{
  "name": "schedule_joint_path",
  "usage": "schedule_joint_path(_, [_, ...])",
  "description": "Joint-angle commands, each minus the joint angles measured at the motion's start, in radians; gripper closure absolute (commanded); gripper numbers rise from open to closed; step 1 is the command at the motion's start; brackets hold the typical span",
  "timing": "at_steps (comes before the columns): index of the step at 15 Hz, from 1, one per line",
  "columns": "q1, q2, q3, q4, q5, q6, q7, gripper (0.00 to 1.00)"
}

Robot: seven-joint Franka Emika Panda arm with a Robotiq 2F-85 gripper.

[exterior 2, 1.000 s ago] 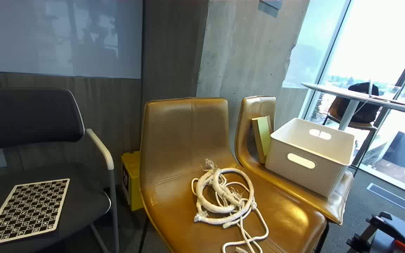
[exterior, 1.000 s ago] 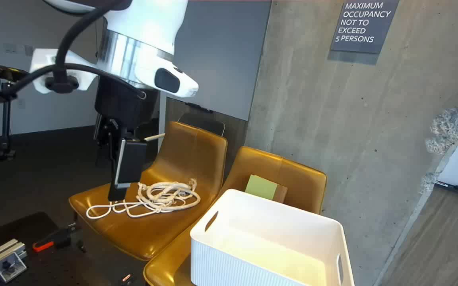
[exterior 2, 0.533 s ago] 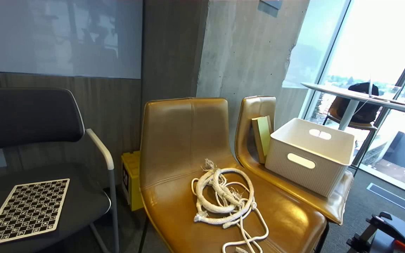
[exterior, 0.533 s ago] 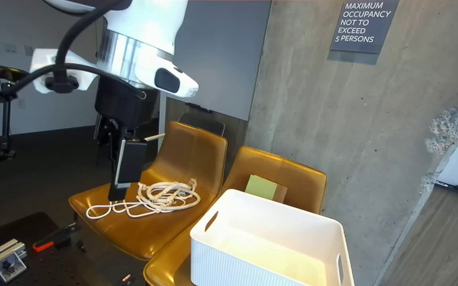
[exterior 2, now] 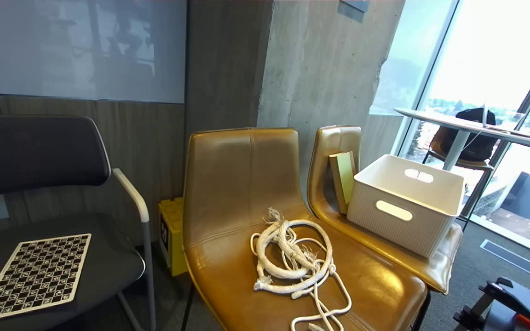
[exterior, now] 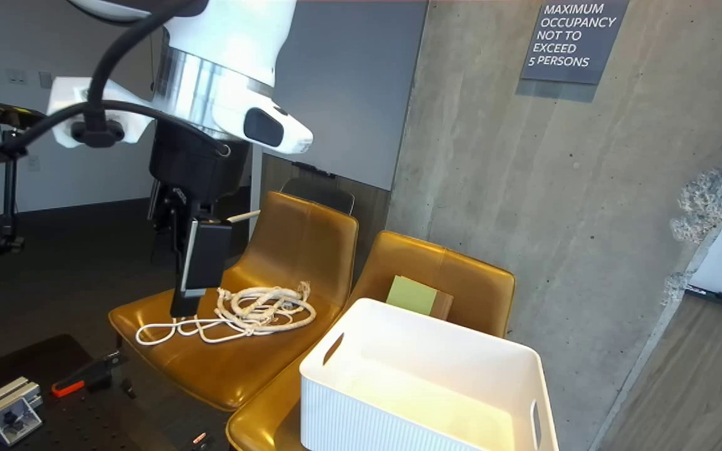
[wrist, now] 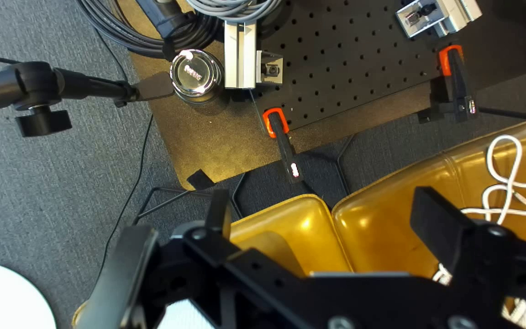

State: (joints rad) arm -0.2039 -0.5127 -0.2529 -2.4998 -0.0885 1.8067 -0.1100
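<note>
Room with a concrete wall at the back; two tan chairs stood side by side, with a dark bench in front of them and two clamps at the bench edge. The white rope lay in loose coils on one chair, a thin loop straying toward the front of the seat. On the neighbouring chair sat a white box, with a green block leaning on the backrest behind it. The pincer hung above the seats, its fingers wide apart and nothing between them; in the wrist view the rope showed off to one side, untouched and partly hidden behind a finger. Progress, judged from how things lay: very early. Neither rope nor box was held, and the coils lay wholly on the seat. The rope seemed the nearest loose thing to the pincer; contact, grip and lift all remained undone.
</note>
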Motion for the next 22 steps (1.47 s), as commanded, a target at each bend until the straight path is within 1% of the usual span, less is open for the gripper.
schedule_joint_path(1, [-0.009, 0.002, 0.008, 0.002, 0.004, -0.003, -0.004, 0.0])
schedule_joint_path(3, [0.0, 0.023, 0.017, 0.014, 0.003, -0.008, 0.001, 0.0])
schedule_joint_path(5, [0.026, 0.047, 0.058, -0.002, -0.007, 0.024, 0.02, 0.0])
schedule_joint_path(9, [0.108, 0.104, 0.183, -0.033, -0.007, 0.124, 0.092, 0.0])
schedule_joint_path(12, [0.184, 0.209, 0.28, -0.003, 0.0, 0.214, 0.17, 0.0])
schedule_joint_path(14, [0.225, 0.286, 0.33, 0.044, -0.001, 0.261, 0.211, 0.0])
schedule_joint_path(17, [0.268, 0.393, 0.368, 0.169, 0.021, 0.313, 0.244, 0.0])
schedule_joint_path(20, [0.287, 0.476, 0.378, 0.297, 0.017, 0.384, 0.266, 0.0])
schedule_joint_path(22, [0.285, 0.528, 0.364, 0.372, 0.05, 0.43, 0.261, 0.0])
